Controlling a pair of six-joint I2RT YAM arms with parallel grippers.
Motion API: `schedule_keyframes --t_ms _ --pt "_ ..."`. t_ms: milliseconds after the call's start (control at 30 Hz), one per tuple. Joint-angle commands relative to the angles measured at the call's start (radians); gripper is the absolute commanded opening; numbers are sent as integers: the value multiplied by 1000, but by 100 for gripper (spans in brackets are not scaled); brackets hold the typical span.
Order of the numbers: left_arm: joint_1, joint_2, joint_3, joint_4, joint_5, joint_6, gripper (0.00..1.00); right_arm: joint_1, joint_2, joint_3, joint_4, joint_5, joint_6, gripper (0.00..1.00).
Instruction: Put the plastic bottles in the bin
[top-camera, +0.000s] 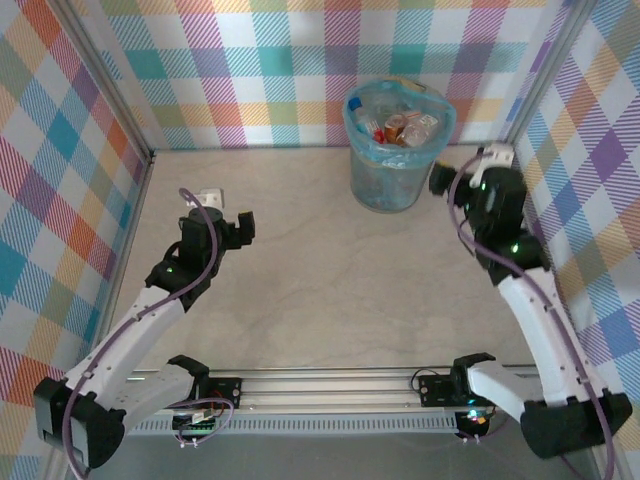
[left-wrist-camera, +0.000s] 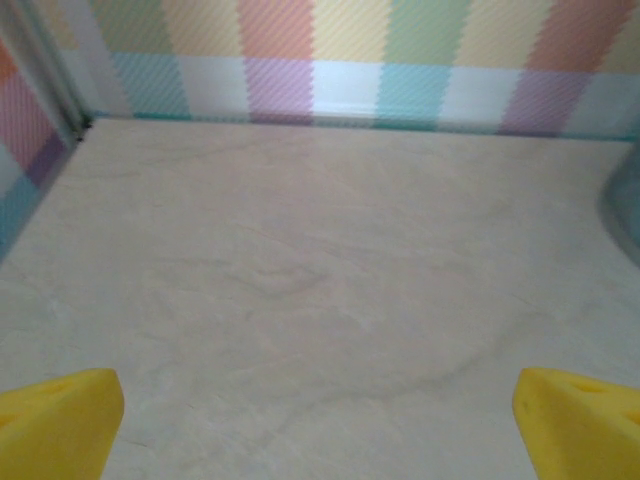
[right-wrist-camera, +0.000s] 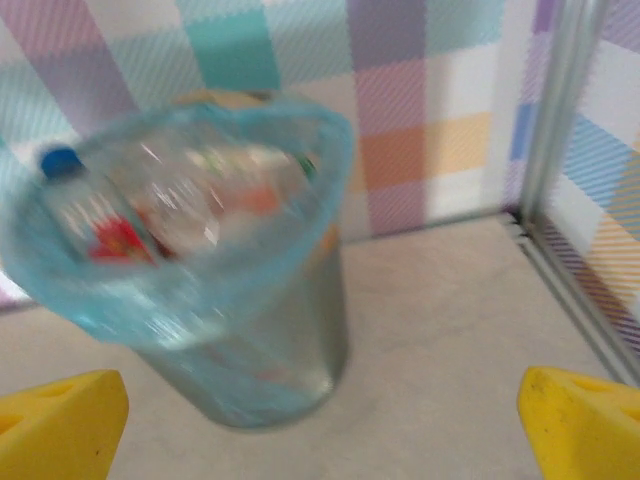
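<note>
The bin (top-camera: 393, 160), grey with a light-blue bag liner, stands at the back of the table, right of centre. Several plastic bottles (top-camera: 402, 127) lie heaped inside it, clear with red and orange labels. My right gripper (top-camera: 441, 179) hovers just right of the bin, open and empty. In the right wrist view the bin (right-wrist-camera: 240, 330) is blurred, close ahead on the left, and a blue-capped bottle (right-wrist-camera: 85, 205) shows in it; the yellow fingertips (right-wrist-camera: 62, 420) are wide apart. My left gripper (top-camera: 244, 228) is open over bare table at mid-left, its yellow fingertips (left-wrist-camera: 58, 420) far apart.
Checked walls close in the table on three sides, with an aluminium post (right-wrist-camera: 560, 110) at the back right corner. The beige tabletop (top-camera: 300, 290) spreads between the arms. The bin's edge (left-wrist-camera: 626, 200) shows at the far right of the left wrist view.
</note>
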Motion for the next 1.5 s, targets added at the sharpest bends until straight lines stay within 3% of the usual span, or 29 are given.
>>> schedule_keyframes --t_ms 0,133,333,500,633,733,867,1067,1167,1233,1467 --pt "55 16 -100 264 -96 66 100 1 -43 -236 233 61 -114 100" --pt "125 60 -254 484 -91 91 100 0 -30 -520 507 36 -127 100" --pt "261 223 -353 646 97 91 100 0 265 -694 939 -63 -158 100" --pt "325 379 -399 839 316 115 100 -1 375 -594 824 -219 -213 100" --pt "350 438 -370 857 437 117 100 -38 314 -673 920 -448 -264 100" --pt "350 506 -401 983 486 128 100 -41 286 -712 962 -505 -303 100" --pt "348 567 -356 944 468 129 100 -51 307 -674 913 -506 -288 100" --pt "344 573 -361 958 446 125 100 -167 309 -683 941 -597 -175 100" --pt "341 573 -360 954 438 126 100 -173 281 -727 995 -551 -148 100" --pt "340 574 -359 954 437 126 100 -171 280 -731 1003 -599 -172 100" --pt "339 573 -359 954 437 127 100 -142 207 -706 917 -596 -207 100"
